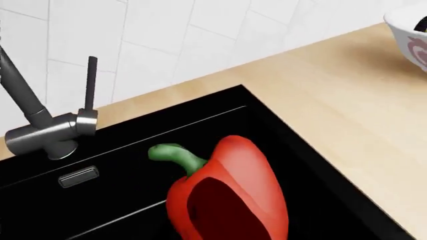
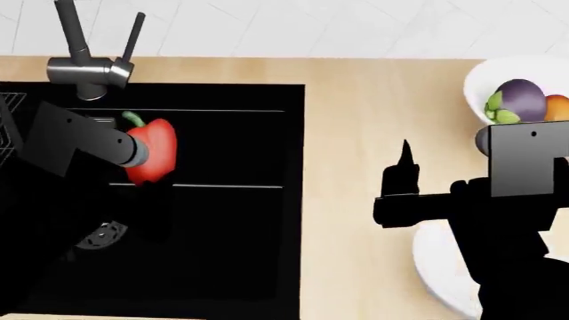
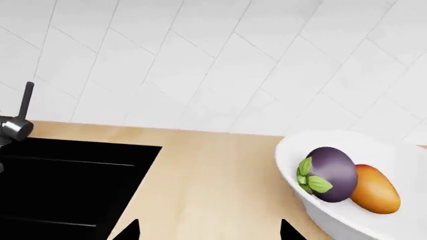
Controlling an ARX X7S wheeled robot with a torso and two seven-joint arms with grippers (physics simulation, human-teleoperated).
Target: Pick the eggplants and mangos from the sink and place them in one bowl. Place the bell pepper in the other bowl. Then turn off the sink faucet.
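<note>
My left gripper (image 2: 142, 159) is shut on the red bell pepper (image 2: 158, 143) and holds it over the black sink (image 2: 231, 233), near the faucet (image 2: 84, 67). The left wrist view shows the pepper (image 1: 230, 195) close up with its green stem; the fingers are hidden. My right gripper (image 2: 404, 163) is open and empty above the wooden counter, its fingertips (image 3: 130, 231) wide apart. A white bowl (image 2: 476, 77) at the far right holds a mangosteen (image 2: 520, 99) and a mango (image 2: 558, 107). A second white bowl (image 2: 436, 260) sits under my right arm.
The faucet lever (image 2: 133, 37) stands upright; no water shows. The sink drain (image 2: 106, 233) lies below my left arm. A dish rack (image 2: 7, 120) is at the left edge. The wooden counter (image 2: 356, 120) runs between sink and bowls, with a tiled wall behind.
</note>
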